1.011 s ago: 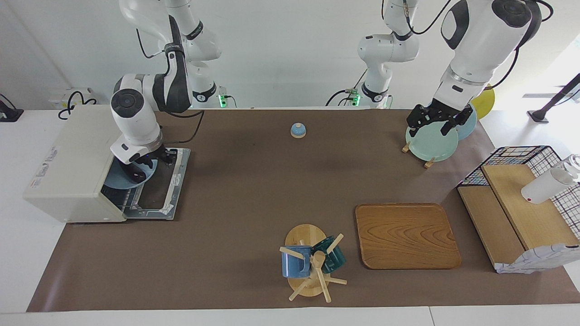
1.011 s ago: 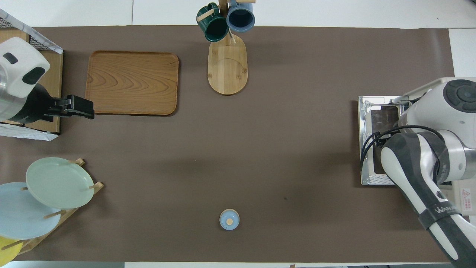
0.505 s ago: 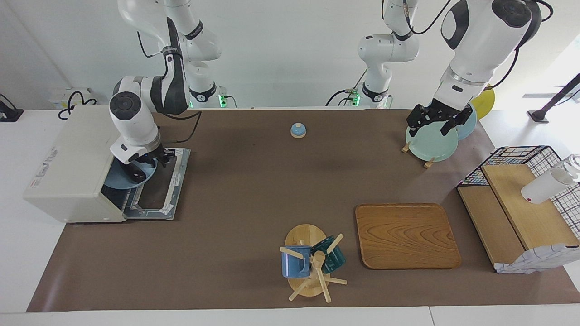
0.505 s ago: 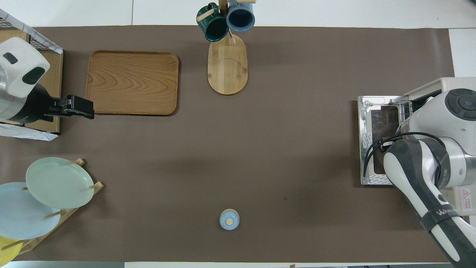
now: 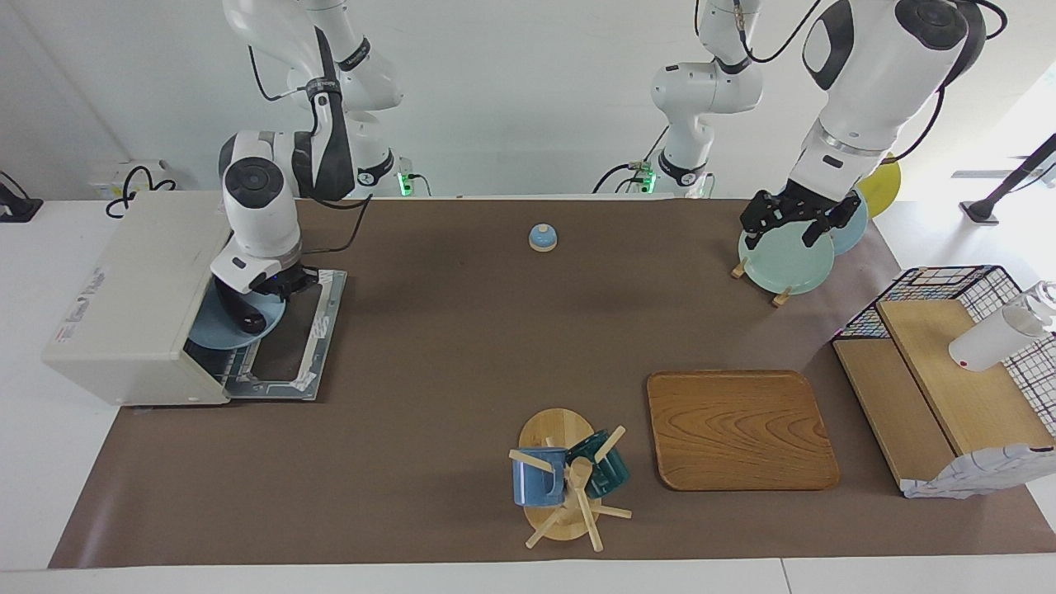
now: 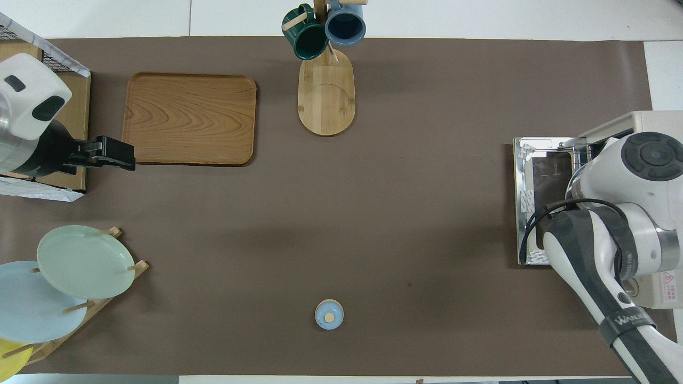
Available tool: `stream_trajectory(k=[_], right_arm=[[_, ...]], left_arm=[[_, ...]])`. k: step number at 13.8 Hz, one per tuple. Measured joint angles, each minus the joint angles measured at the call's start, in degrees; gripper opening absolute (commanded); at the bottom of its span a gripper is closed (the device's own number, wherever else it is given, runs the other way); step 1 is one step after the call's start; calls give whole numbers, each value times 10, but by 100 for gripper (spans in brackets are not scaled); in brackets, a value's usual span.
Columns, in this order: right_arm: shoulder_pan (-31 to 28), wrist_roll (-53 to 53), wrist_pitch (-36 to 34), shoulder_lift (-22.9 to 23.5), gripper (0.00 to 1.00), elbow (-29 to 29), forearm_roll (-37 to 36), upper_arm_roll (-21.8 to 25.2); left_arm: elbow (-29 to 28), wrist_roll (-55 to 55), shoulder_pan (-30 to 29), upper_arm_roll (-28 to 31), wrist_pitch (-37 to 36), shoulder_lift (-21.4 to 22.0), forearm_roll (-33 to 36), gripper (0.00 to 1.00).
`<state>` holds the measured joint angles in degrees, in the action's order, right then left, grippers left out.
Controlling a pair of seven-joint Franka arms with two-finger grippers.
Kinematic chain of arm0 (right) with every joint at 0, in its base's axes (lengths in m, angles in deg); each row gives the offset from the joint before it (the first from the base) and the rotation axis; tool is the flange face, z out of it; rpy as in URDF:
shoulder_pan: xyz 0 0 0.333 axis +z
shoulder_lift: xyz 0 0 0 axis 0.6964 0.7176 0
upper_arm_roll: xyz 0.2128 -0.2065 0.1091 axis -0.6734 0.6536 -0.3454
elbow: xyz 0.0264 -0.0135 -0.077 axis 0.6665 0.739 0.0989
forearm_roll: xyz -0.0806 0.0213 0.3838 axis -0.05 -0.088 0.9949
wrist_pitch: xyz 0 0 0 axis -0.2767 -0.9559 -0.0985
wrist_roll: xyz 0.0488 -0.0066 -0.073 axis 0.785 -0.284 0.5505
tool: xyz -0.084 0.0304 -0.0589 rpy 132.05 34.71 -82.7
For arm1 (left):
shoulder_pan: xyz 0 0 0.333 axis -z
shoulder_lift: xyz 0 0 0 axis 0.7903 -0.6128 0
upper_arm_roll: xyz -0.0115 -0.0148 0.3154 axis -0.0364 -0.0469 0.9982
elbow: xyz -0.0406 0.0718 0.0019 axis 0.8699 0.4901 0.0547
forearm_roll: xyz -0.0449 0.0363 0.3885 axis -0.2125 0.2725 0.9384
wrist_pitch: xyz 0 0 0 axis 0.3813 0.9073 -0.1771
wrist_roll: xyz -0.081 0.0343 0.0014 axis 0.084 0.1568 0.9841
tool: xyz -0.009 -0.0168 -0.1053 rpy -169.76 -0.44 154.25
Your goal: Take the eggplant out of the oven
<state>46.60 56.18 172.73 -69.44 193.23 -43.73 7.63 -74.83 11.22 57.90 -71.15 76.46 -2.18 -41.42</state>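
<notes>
A: How many arms, and what are they doing?

B: Two. The right gripper (image 5: 252,318) is down at the mouth of the oven (image 5: 136,301), over a blue plate (image 5: 216,332) that sits on the rack just inside. Its fingers are pressed together on the rim of that plate; on the plate lies a dark thing, the eggplant (image 5: 247,318), most of which the wrist hides. The left gripper (image 5: 794,221) waits high up near the tray, fingers spread wide and holding nothing.

A: The oven is open?

B: Yes, one oven at the right arm's end of the desk (image 5: 462,371), its door (image 5: 289,342) dropped flat onto the desk.

A: Count the rest.

B: Three plates in the rack at the left arm's end: one pale green (image 6: 85,261), one light blue (image 6: 32,312), one yellow (image 6: 9,357). One wooden tray (image 5: 741,429). Two mugs, one blue (image 5: 535,478) and one dark green (image 5: 606,466), on one wooden mug tree (image 5: 561,503). One small blue bell (image 5: 542,238), near the robots. One wire basket (image 5: 949,285) beside the tray.
</notes>
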Motion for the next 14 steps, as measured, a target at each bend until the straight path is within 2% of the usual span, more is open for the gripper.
stream_trajectory(k=[5, 8, 10, 12, 14], right_arm=[[140, -119, -49, 5, 0, -45, 3, -5], [227, -216, -86, 40, 0, -105, 22, -8], [295, -299, -142, 93, 0, -192, 29, -9], [362, -381, -190, 172, 0, -299, 49, -10], [403, -437, -193, 240, 0, -363, 61, -10]], left_arm=[[0, 0, 0, 0, 0, 0, 0, 100], [0, 0, 0, 0, 0, 0, 0, 100], [0, 0, 0, 0, 0, 0, 0, 100], [0, 0, 0, 0, 0, 0, 0, 100], [0, 0, 0, 0, 0, 0, 0, 100]])
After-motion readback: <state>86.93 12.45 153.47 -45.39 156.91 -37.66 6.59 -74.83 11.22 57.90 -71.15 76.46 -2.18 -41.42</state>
